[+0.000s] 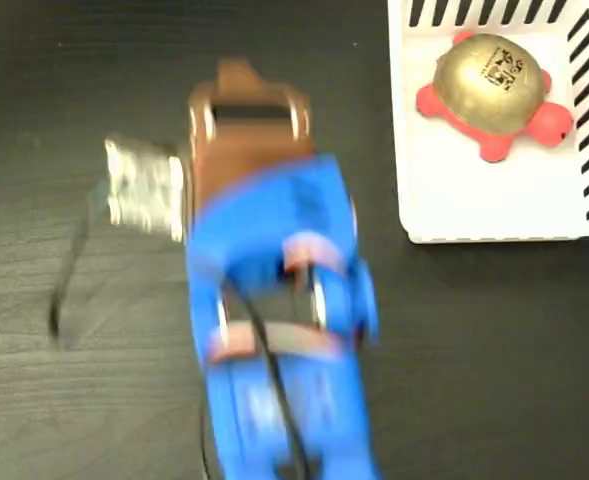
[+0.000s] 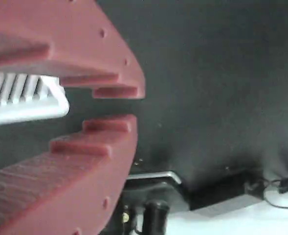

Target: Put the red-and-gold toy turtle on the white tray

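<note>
The red-and-gold toy turtle (image 1: pixel 489 85) lies on the white tray (image 1: pixel 494 200) at the upper right of the fixed view, gold shell up, near the striped edges. My gripper (image 1: pixel 239 75) is over the dark table, left of the tray and well apart from the turtle; the arm is blurred. In the wrist view the two red-brown jaws of the gripper (image 2: pixel 117 105) stand a narrow gap apart with nothing between them. A striped corner of the tray (image 2: pixel 26 105) shows through that gap. The turtle is out of the wrist view.
The dark wood-grain table (image 1: pixel 474 350) spreads around the arm. A silver block (image 1: pixel 144 185) sticks out of the arm's left side, with a thin cable (image 1: pixel 69 280) below it. In the wrist view, a black box (image 2: pixel 222 193) and wires lie at the table's edge.
</note>
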`<state>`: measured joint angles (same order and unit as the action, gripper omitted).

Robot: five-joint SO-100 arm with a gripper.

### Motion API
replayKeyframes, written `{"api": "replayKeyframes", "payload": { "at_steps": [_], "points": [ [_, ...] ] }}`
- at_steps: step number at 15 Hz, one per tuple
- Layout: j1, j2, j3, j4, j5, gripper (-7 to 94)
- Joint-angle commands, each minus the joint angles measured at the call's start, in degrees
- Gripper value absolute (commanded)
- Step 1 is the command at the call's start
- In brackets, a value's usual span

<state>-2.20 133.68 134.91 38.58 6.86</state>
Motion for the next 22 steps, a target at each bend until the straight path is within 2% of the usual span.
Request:
{"api": "replayKeyframes", "payload": {
  "at_steps": [1, 6, 10, 16, 22],
  "points": [
    [-2.11, 13.97, 11.25, -1.23, -1.05, 0],
    [-2.02, 35.42, 27.25, 10.90, -4.39, 0],
    [0.88, 41.66, 31.82, 17.93, -5.54, 0],
    [-1.76, 50.89, 32.34, 33.75, -4.92, 0],
    [-1.14, 52.56, 32.43, 34.10, -5.10, 0]
  ]
}}
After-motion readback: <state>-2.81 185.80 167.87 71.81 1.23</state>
